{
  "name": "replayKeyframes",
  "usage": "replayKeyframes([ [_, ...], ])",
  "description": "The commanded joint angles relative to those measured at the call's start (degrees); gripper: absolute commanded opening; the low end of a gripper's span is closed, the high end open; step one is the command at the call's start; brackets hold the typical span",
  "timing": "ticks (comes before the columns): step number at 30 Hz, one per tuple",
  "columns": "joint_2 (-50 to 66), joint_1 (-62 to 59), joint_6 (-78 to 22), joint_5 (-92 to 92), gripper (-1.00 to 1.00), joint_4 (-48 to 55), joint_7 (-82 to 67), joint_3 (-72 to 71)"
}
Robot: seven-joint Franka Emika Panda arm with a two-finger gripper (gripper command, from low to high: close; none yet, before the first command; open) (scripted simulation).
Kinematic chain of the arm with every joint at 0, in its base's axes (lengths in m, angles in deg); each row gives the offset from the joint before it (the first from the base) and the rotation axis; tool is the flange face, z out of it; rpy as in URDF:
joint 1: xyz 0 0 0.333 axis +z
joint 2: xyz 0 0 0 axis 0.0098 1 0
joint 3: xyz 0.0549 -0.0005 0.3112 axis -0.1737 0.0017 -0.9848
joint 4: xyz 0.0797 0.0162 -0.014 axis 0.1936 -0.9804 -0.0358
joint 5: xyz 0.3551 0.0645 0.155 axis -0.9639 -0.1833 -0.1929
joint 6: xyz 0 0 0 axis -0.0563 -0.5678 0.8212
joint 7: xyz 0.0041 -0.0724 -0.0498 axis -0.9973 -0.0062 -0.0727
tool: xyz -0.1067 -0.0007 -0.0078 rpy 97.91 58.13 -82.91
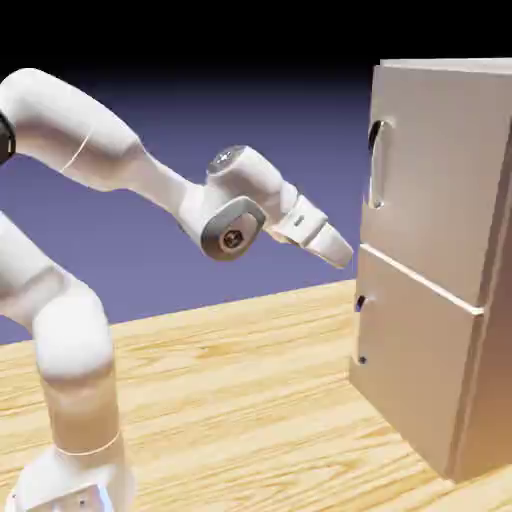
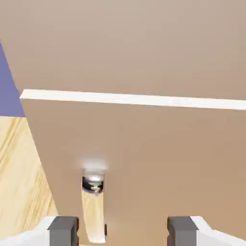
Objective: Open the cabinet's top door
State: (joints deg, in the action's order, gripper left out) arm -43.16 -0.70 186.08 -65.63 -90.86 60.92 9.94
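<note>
My end effector (image 1: 342,252) hung in the air to the left of the cabinet (image 1: 440,250), well above the counter (image 1: 230,380), its tip slanting down and to the right toward the seam where the two door panels met. It had not reached the front; a narrow gap of backdrop showed between its tip and the cabinet's left edge. The end effector (image 2: 123,230) was released, its two grey fingertips (image 2: 63,229) spread apart with nothing between them.

The cabinet stood on the right side of the counter, tall and beige-tan. The top door (image 1: 430,170) lay flush and shut, filling the upper part of the front. Its long slim handle (image 1: 376,163) ran upright near the door's left edge, higher than my end effector and apart from it. Below the seam sat the lower panel (image 1: 410,370), also shut, with its long upright handle (image 1: 360,302) close to its left edge.

In the hand view, the lower panel (image 2: 144,158) filled most of the picture, the pale seam crossing above it and the top door (image 2: 125,43) beyond. The lower handle (image 2: 93,184) showed just right of my left fingertip, glinting, still clear of both fingertips.
</note>
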Motion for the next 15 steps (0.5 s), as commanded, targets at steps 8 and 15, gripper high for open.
replayKeyframes([
  [8, -1.47, -5.77, -1.08, -19.94, 0.0, 3.14, -15.84, -5.85],
  [15, -2.75, -10.81, -2.02, -37.39, 0.0, 5.9, -29.7, -10.97],
])
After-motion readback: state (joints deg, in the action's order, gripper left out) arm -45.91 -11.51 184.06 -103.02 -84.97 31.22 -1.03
